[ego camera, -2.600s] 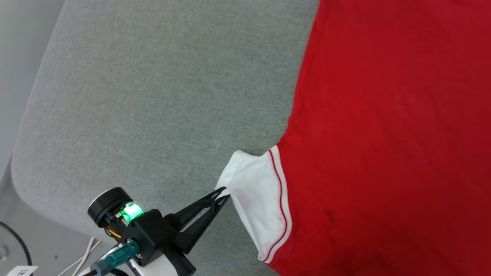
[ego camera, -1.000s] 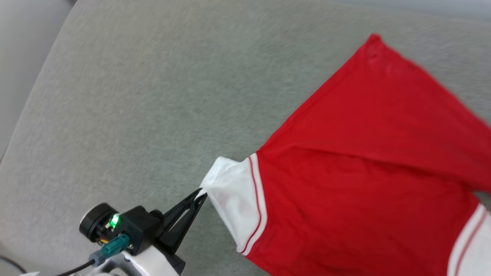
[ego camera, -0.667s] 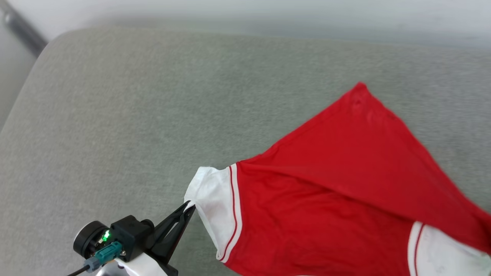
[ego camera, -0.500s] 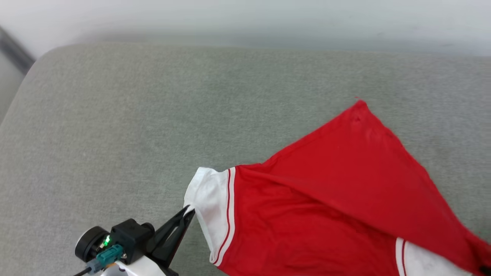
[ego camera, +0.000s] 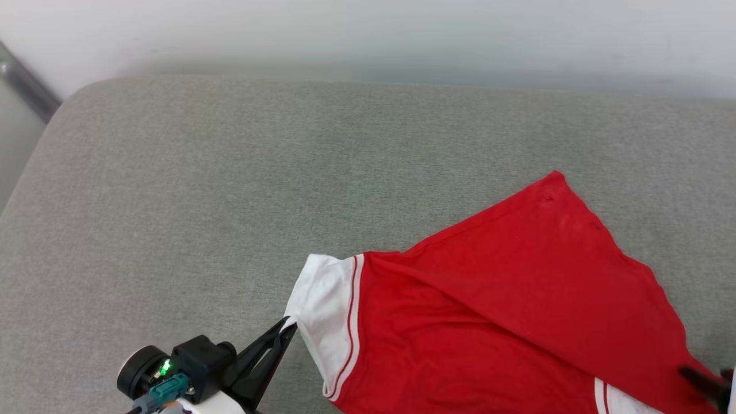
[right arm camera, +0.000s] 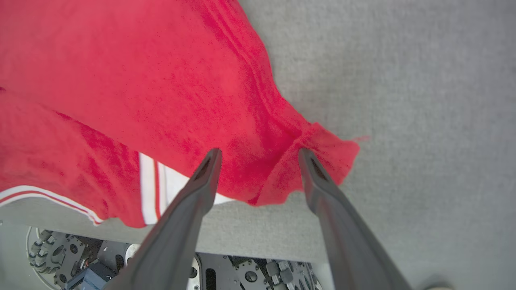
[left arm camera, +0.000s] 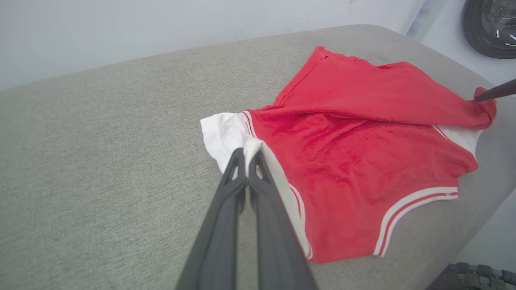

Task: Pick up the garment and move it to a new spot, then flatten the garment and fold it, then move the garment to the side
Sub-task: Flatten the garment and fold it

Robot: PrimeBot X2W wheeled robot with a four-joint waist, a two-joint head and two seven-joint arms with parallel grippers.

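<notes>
The left gripper [ego camera: 290, 323] is seen clenched on the outer corner of the white sleeve panel [ego camera: 322, 305] of the garment [ego camera: 489, 310], close to the front edge of the grey cushion [ego camera: 201, 201]. In the left wrist view its two dark fingers [left arm camera: 217, 225] are pressed together, and a pinch of white cloth is bunched at their tips.

The right gripper [right arm camera: 260, 155] is shown released, its jaws standing wide apart over a bunched red corner of the garment near the cushion's front right corner. Cloth lies between the fingers, but whether either tip touches it cannot be told. In the head view this gripper is cut off by the frame's right edge.

The garment is spread over the front right part of the cushion with a plain red face turned up. A long red flap is folded across it from the far corner towards the right gripper. A second white panel [left arm camera: 463, 137] is partly hidden by the flap. The striped trim [left arm camera: 415, 201] is laid along the cushion's front edge. The garment's near side is cut off in the head view.

Past that edge, parts of the wheeled base [right arm camera: 242, 278] are glimpsed. A dark round object [left arm camera: 489, 24] beyond the cushion cannot be identified.
</notes>
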